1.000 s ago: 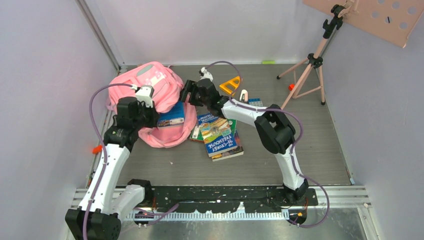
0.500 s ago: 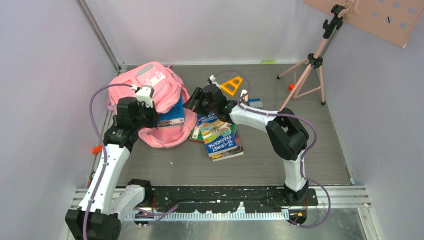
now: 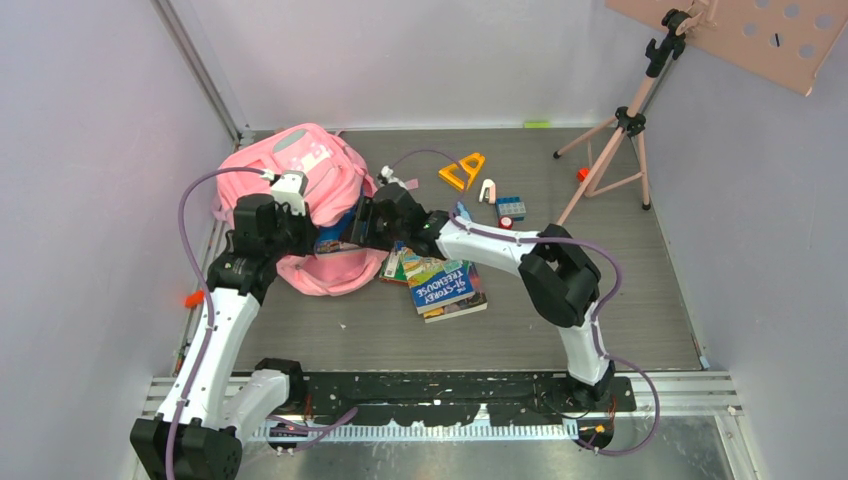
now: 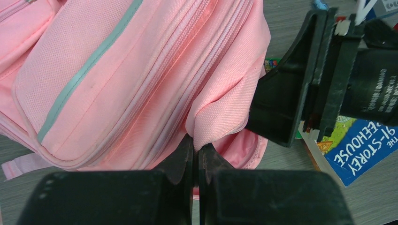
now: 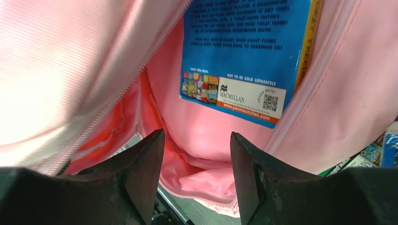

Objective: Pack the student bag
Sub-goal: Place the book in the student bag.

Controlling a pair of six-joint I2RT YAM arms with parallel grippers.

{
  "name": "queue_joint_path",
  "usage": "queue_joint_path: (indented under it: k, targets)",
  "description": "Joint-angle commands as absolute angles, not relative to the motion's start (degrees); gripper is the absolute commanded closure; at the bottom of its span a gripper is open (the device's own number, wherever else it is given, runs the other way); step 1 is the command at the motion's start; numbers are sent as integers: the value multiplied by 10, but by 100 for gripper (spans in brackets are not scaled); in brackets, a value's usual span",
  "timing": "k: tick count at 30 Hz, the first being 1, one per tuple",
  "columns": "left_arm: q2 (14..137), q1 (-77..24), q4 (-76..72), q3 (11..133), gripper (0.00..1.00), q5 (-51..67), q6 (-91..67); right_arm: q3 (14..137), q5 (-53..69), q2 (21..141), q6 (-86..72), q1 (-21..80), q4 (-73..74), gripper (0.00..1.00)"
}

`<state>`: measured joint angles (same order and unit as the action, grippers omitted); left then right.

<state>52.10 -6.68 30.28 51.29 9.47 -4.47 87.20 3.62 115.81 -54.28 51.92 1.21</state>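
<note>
The bag point(image 3: 300, 165) lies at 10 o'clock on the table point(image 3: 620, 260), its mouth gaping toward a book pile point(image 3: 445, 285) at 3 o'clock. The left gripper point(image 4: 196, 145) is clamped tight on the mouth's upper flap edge. The right gripper point(image 5: 197, 140), jaws half parted and holding nothing, sits in the mouth, with a blue book point(image 5: 244, 47) inside at its 12 o'clock.

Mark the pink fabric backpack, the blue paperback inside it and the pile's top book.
Pink fabric backpack point(image 3: 330, 180): top view, front fabric.
Blue paperback point(image 5: 239, 42): right wrist view, back cover.
Top book of the pile point(image 3: 445, 288): top view, blue cover.
</note>
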Motion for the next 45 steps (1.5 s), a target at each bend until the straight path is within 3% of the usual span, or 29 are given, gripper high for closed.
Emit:
queue_joint_path:
  k: [1,11,25,31,45]
  targets:
    - [503,-69,257,529,100,116,-61,916,11,1178,-513,535,81,41]
    - [506,-69,258,530,100,116,-60,933,-100,1191,-527,554,207,38]
    - [510,-69,260,530,100,113,-57,1042,-126,1280,-547,549,262,26]
    - [510,-69,260,531,100,113,-57,1042,-123,1303,-553,544,223,22]
    - [510,-69,261,530,100,112,-56,1146,-152,1396,-525,520,116,27]
